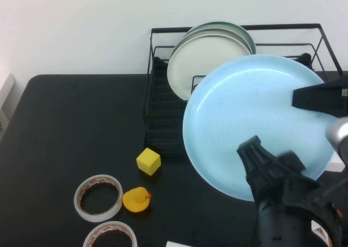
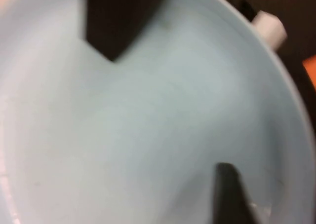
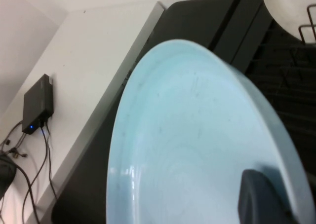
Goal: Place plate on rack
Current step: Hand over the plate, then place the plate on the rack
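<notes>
The large light-blue plate [image 1: 250, 116] is held tilted in the air, in front of and partly over the black wire rack [image 1: 157, 94]. My left gripper [image 1: 251, 146] reaches up from the near side and is opening at the plate's near rim, one finger lying on its face. My right gripper [image 1: 296, 97] comes in from the right and is shut on the right rim. The plate fills the left wrist view [image 2: 148, 125], with my left gripper [image 2: 224, 172] on it. In the right wrist view my right gripper [image 3: 252, 179] clamps the plate [image 3: 187, 135] with the rack [image 3: 276, 66] beyond.
Pale green plates [image 1: 201, 62] stand upright in the rack's back left part. A yellow cube [image 1: 148, 161], a yellow duck [image 1: 136, 199] and two tape rolls [image 1: 98, 197] [image 1: 109, 235] lie on the black table at front left. A white object [image 1: 337, 162] lies at the right edge.
</notes>
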`<state>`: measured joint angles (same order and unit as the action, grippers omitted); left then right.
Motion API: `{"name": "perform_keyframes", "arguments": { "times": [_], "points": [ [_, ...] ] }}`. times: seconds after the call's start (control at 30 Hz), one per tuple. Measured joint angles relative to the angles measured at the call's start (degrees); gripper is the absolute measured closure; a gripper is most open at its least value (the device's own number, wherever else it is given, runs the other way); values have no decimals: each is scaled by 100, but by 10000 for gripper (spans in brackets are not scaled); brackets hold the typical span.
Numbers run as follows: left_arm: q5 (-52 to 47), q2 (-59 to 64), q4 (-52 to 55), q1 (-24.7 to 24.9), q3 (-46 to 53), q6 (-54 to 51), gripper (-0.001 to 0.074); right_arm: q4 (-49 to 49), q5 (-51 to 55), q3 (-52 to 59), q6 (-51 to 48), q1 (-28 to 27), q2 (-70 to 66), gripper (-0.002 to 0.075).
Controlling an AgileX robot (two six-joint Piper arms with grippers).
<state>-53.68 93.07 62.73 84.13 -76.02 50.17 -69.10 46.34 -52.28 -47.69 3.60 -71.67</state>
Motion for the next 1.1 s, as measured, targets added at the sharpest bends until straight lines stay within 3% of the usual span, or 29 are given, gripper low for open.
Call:
{"name": "perform_keyframes", "arguments": {
  "times": [0.1,0.23,0.37,0.63,0.83,1.1],
  "points": [
    [-140,-16,328,0,0,597,285,-117,0,-45,-329,0,0,619],
    [-257,-182,397,0,0,1091,268,-164,-47,-304,-888,12,-10,619],
    [-190,-608,420,0,0,1450,363,64,-312,-718,-1324,24,-10,619],
    [84,-1829,-262,0,131,1583,684,1057,-488,-1520,-1435,24,-113,619],
    [1119,-3097,-662,0,1060,1668,731,1632,35,-2332,-1559,24,-657,619],
    [1588,-4487,-718,10,2244,2830,735,1777,405,-3538,-3102,24,-1567,619]
  ]
}}
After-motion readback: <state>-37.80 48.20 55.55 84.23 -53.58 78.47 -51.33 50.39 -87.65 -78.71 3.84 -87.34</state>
